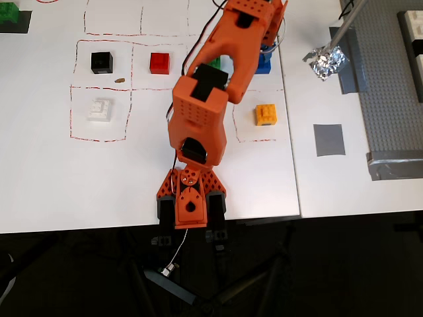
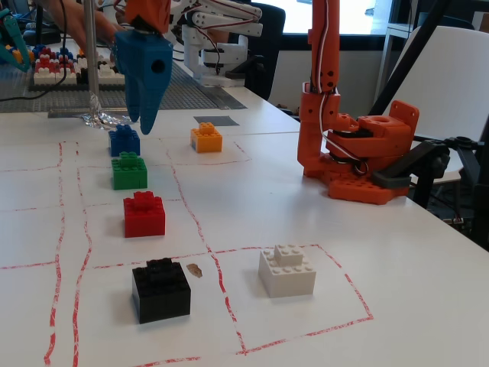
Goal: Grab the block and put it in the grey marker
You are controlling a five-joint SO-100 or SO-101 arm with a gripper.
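Observation:
The block [image 2: 124, 141], a small blue brick with a stud, sits on the white table at the far end of a column of bricks in the fixed view. My gripper [image 2: 144, 127] hangs just above it and slightly to its right, blue finger pointing down and not touching it. The jaws are partly open; I cannot tell whether they are moving. In the overhead view the arm covers the gripper, and only a blue bit [image 1: 264, 64] shows at its edge. The grey marker [image 1: 329, 139], a flat dark grey square, lies empty to the right of the orange brick; it also shows in the fixed view [image 2: 215, 121].
A green brick [image 2: 128, 170], a red brick [image 2: 144, 215], a black brick [image 2: 160, 290], a white brick [image 2: 286, 271] and an orange brick [image 2: 206, 138] stand in red-lined squares. Crumpled foil [image 1: 325, 61] and a grey tape strip [image 1: 350, 63] lie behind the marker. The arm base [image 1: 190, 205] sits at the table's front edge.

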